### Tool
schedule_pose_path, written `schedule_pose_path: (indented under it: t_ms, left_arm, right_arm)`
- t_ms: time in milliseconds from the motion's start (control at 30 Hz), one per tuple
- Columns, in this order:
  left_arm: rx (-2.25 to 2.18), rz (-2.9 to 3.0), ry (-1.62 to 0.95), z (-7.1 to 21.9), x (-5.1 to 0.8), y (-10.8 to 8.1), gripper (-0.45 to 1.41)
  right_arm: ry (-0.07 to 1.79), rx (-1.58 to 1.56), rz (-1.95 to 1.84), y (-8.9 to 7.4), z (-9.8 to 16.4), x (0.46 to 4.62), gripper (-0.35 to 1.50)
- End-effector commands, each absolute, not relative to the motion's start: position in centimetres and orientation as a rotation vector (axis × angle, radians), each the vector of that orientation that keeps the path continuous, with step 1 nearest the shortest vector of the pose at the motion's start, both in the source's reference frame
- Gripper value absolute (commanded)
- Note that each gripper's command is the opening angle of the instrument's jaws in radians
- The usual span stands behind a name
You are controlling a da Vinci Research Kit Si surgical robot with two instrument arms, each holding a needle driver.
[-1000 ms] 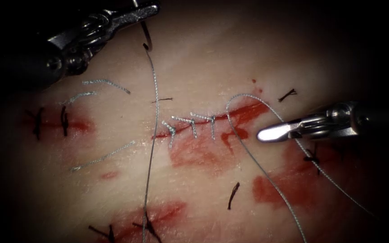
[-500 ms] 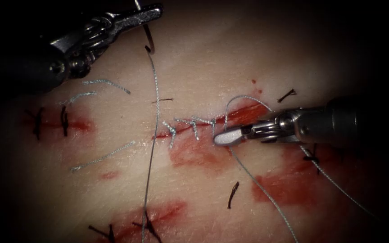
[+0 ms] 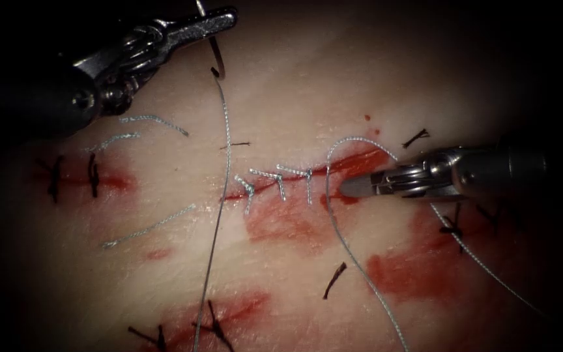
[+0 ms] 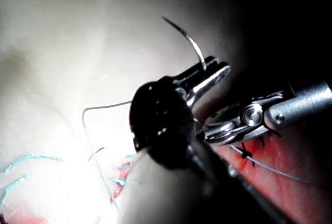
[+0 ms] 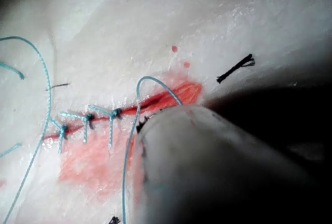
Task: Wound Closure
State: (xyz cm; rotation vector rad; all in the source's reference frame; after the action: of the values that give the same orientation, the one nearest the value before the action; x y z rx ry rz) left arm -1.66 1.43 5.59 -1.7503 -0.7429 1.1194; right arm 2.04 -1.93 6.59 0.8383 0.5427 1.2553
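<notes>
**A:** What does the left pincer hold?

**B:** It is clenched on the needle, gripping it partway along its curve, up above the tissue and well to the left of the cut's open end. The needle hangs clear of the tissue, not in it. In the left wrist view the needle's pointed end arcs up and away from the left pincer.

**A:** And the thread?

**B:** The thread drops from the needle's lower end, runs down across the left end of the cut and off the lower edge. A second strand loops over the cut's open right part and trails down to the right.

**A:** The right pincer?

**B:** The right pincer lies low over the cut, just right of the three stitches, its tip beside that loop. The jaws look closed together, with nothing seen between them.

**A:** Around that?

**B:** Red fluid stains the tissue below the cut, and dark cut ends of thread lie scattered about.
</notes>
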Motion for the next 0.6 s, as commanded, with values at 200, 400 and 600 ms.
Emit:
schedule_pose_path:
  t_ms: [200, 400, 600]
  left_arm:
    - [-1.750, 1.119, -0.743, 5.64, -1.71, 1.42, -0.45]
    - [-1.747, 1.122, -0.744, 5.64, -1.72, 1.42, -0.45]
    - [-1.745, 1.124, -0.743, 5.63, -1.73, 1.41, -0.45]
  right_arm:
    - [0.608, 0.944, 1.370, -2.05, 6.74, 2.24, 0.36]
    - [0.646, 0.986, 1.399, -2.00, 6.79, 2.28, 0.39]
    - [0.644, 0.973, 1.404, -1.98, 6.86, 2.34, 0.07]
